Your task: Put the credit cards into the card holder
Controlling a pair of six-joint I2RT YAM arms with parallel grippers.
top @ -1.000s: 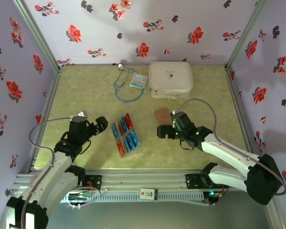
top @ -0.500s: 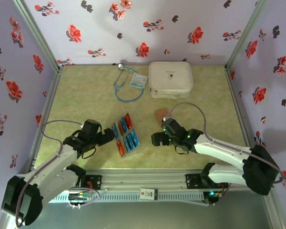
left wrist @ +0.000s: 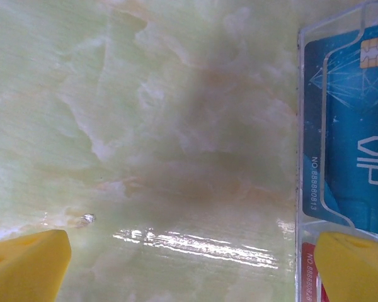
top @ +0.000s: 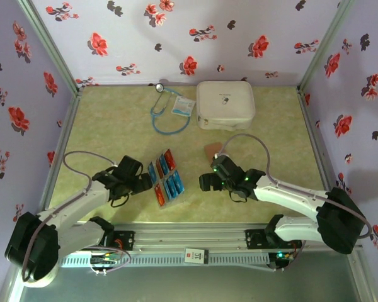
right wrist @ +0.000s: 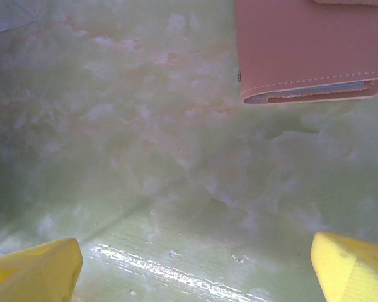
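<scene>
The credit cards (top: 165, 177), blue and red-orange, lie in a clear tray (top: 174, 195) near the table's front middle. In the left wrist view a blue VIP card (left wrist: 356, 126) and a corner of a red card (left wrist: 310, 277) show inside the tray's edge (left wrist: 299, 126). My left gripper (top: 143, 183) (left wrist: 189, 270) is open at the tray's left side, one yellow fingertip (left wrist: 353, 267) over the tray. The tan card holder (top: 211, 151) (right wrist: 309, 44) lies shut on the table. My right gripper (top: 204, 183) (right wrist: 192, 270) is open and empty, low over bare table just in front of the holder.
A large white case (top: 225, 104) stands at the back, with a blue stethoscope (top: 167, 114) and a white-and-blue packet (top: 183, 106) to its left. Flowered walls close in the table on three sides.
My left gripper has swung right and down to the tray's left edge. My right gripper has shifted left and a little nearer, away from the card holder. Both stayed open.
</scene>
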